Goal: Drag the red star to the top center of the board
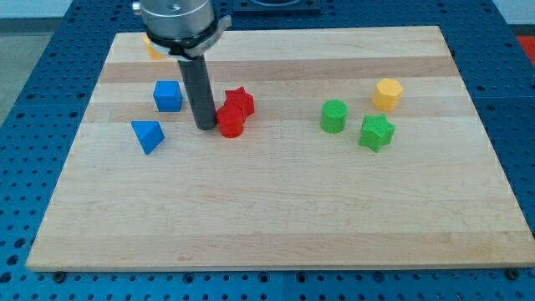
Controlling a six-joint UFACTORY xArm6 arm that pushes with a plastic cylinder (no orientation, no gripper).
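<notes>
The red star (241,101) lies left of the board's middle, in the upper half. A red cylinder-like block (231,122) touches it just below and to the left. My tip (206,127) rests on the board right beside the red cylinder, on its left, and below-left of the red star. The dark rod rises from there to the arm head at the view's top.
A blue cube (168,96) and a blue triangular block (147,135) lie left of the rod. A green cylinder (333,115), a green star (376,132) and a yellow hexagon (387,94) lie on the right. An orange block (151,47) peeks out behind the arm head on the wooden board (276,217).
</notes>
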